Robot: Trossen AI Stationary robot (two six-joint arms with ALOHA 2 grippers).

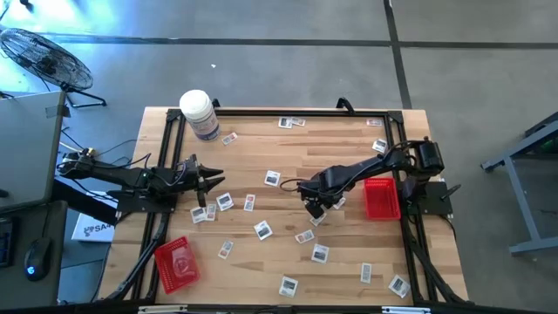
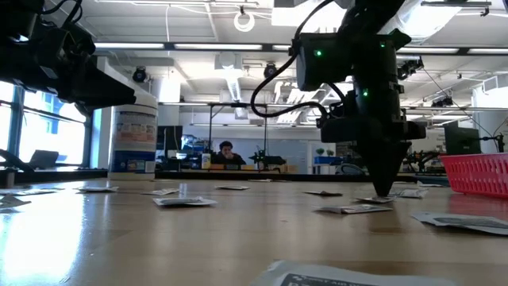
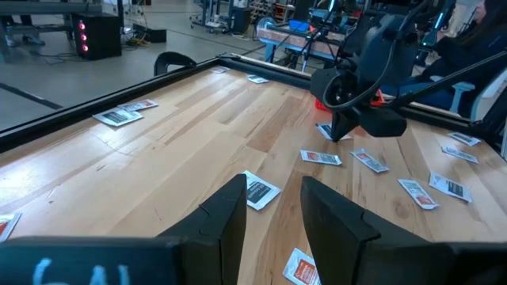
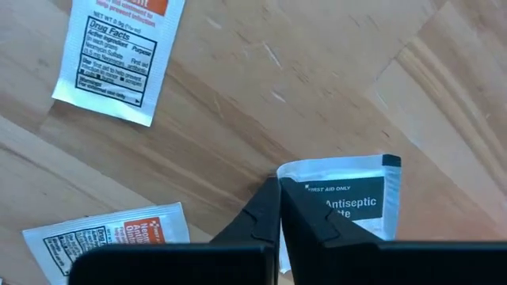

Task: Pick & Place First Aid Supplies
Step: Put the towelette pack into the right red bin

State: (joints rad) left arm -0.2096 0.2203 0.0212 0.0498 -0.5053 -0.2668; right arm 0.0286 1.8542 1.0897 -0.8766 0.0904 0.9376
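Because the right pincer is closed on only the edge of the antiseptic packet lying on the worktop, the packet may slip out when lifted, while the left pincer waits open.

Floor: grey concrete around the table
Fan: beyond the table's left corner
Ceiling lights: above the table

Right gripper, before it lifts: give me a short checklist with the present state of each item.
1. Right gripper shut: ok.
2. Pinching the edge of the antiseptic packet: ok.
3. Only one packet caught: ok; the orange-print packet lies apart.
4. Grip firm enough to lift: cannot tell.
5. Red tray beside the right arm unobstructed: ok.
6. Left gripper open, waiting at the table's left side: ok.
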